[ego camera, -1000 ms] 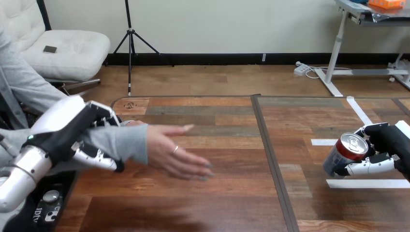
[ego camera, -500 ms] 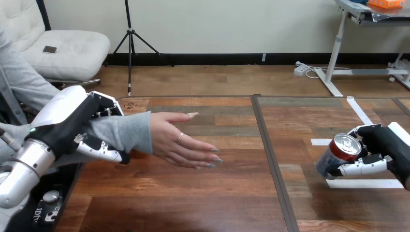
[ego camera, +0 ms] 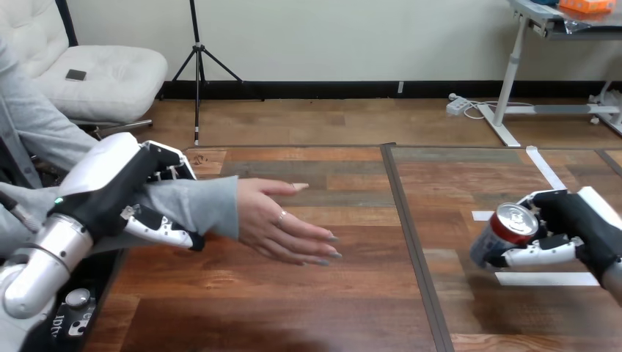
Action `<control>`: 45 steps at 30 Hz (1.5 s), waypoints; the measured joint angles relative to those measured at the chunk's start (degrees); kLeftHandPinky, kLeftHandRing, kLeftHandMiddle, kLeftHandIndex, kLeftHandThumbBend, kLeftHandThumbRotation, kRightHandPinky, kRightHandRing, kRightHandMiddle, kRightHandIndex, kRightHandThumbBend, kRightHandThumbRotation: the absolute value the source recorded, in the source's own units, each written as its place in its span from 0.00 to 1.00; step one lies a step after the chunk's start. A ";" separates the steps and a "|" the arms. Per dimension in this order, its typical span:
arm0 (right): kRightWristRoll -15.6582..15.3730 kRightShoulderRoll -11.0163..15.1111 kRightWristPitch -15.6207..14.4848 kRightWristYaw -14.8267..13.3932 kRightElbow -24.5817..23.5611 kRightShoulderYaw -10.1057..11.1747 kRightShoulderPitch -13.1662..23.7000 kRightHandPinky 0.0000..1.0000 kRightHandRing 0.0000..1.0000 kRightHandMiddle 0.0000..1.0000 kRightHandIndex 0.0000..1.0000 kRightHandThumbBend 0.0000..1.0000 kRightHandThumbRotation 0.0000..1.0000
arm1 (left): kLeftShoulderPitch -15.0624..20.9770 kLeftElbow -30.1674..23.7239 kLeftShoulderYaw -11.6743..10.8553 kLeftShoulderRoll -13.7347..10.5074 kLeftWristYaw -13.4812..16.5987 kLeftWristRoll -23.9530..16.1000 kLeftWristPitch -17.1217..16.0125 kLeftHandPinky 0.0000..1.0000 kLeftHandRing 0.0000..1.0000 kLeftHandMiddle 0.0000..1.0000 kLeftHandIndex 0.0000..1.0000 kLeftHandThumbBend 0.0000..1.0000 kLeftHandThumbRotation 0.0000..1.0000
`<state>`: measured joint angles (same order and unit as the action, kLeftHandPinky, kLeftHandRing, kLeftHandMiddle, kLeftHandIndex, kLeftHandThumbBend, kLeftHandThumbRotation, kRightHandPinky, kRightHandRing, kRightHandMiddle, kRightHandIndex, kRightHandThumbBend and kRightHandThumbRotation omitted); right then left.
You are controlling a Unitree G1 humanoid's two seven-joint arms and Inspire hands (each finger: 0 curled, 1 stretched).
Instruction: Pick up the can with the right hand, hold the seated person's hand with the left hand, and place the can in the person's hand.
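Dark table seam [ego camera: 412,242] between can [ego camera: 502,233] and person's hand [ego camera: 282,229].

The left hand [ego camera: 110,187] is black, with a broad rounded white shell on its back and white finger segments split by black joints. A small green light [ego camera: 57,199] glows above its silver forearm [ego camera: 40,257]. The right hand [ego camera: 587,224] has the same black body and white shell.

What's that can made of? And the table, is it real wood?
The can looks like thin metal, probably aluminium: shiny silver top, blue-grey printed side with a red band at the top. The table looks wooden, with brown grainy planks and a dull finish, but it may be only a wood-look surface.
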<state>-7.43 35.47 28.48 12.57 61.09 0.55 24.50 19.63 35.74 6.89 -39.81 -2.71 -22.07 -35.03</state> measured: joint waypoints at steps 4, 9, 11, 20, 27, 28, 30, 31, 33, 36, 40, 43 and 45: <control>-0.46 -0.70 -0.03 -0.27 -0.27 -0.05 0.05 0.28 0.32 0.37 0.43 0.83 0.00 | 0.00 -0.22 -0.02 0.44 0.01 0.00 0.59 0.13 0.17 0.24 0.41 0.90 0.00; -0.50 -1.77 -0.04 -0.39 -0.38 -0.06 0.09 0.29 0.33 0.38 0.42 0.84 0.00 | 0.00 -0.78 -0.02 0.93 0.00 0.00 1.69 0.12 0.16 0.23 0.41 0.90 0.00; -0.51 -2.16 -0.04 -0.38 -0.39 -0.08 0.09 0.29 0.33 0.38 0.42 0.84 0.00 | 0.00 -1.09 -0.02 1.17 0.01 0.00 2.14 0.12 0.15 0.23 0.41 0.90 0.00; -1.52 -3.77 -0.80 -0.51 -1.59 -0.36 0.16 0.28 0.33 0.39 0.42 0.86 0.00 | 0.00 -1.31 -0.25 2.37 0.00 0.04 2.46 0.10 0.14 0.21 0.41 0.89 0.00; -1.97 -4.99 -1.64 -0.82 -2.50 -0.53 0.53 0.29 0.34 0.39 0.42 0.85 0.00 | 0.00 -1.31 -0.25 3.36 -0.01 0.04 2.45 0.12 0.16 0.23 0.41 0.87 0.00; -1.97 -5.17 -1.70 -0.90 -2.55 -0.53 0.60 0.29 0.34 0.39 0.42 0.85 0.00 | 0.00 -1.31 -0.25 3.50 -0.01 0.04 2.45 0.13 0.17 0.24 0.41 0.87 0.00; -1.98 -5.57 -1.87 -1.12 -2.68 -0.53 0.73 0.30 0.34 0.39 0.42 0.86 0.00 | 0.00 -1.31 -0.25 3.81 -0.01 0.04 2.45 0.13 0.18 0.25 0.41 0.86 0.00; -2.00 -5.80 -1.98 -1.26 -2.77 -0.53 0.79 0.30 0.34 0.39 0.42 0.86 0.00 | 0.00 -1.31 -0.25 3.96 -0.01 0.04 2.46 0.14 0.18 0.25 0.41 0.86 0.00; -2.11 -6.22 -2.12 -1.59 -3.01 -0.53 0.87 0.31 0.34 0.39 0.42 0.85 0.00 | -0.01 -1.31 -0.25 4.26 -0.01 0.04 2.46 0.15 0.19 0.27 0.41 0.85 0.00; -2.27 -6.78 -2.17 -1.77 -3.42 -0.53 0.96 0.32 0.35 0.39 0.42 0.85 0.00 | -0.04 -1.31 -0.25 4.74 -0.01 0.04 2.46 0.15 0.19 0.27 0.41 0.85 0.00; -2.59 -7.50 -2.17 -1.81 -3.82 -0.62 1.25 0.32 0.35 0.39 0.42 0.85 0.00 | -0.11 -1.31 -0.24 5.39 -0.01 0.03 2.46 0.15 0.19 0.27 0.41 0.85 0.00; -2.62 -8.12 -2.16 -1.81 -3.97 -0.63 1.62 0.33 0.35 0.39 0.42 0.86 0.00 | -0.20 -1.31 -0.23 5.85 -0.01 0.00 2.49 0.14 0.18 0.26 0.41 0.87 0.00; -2.64 -8.47 -2.15 -1.81 -4.21 -0.66 1.78 0.32 0.35 0.39 0.42 0.86 0.00 | -0.25 -1.31 -0.23 6.20 -0.01 -0.04 2.51 0.14 0.17 0.25 0.42 0.86 0.00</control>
<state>-10.07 27.00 26.33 10.76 56.88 -0.10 26.27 19.39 34.43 6.66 -33.61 -2.72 -22.11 -32.52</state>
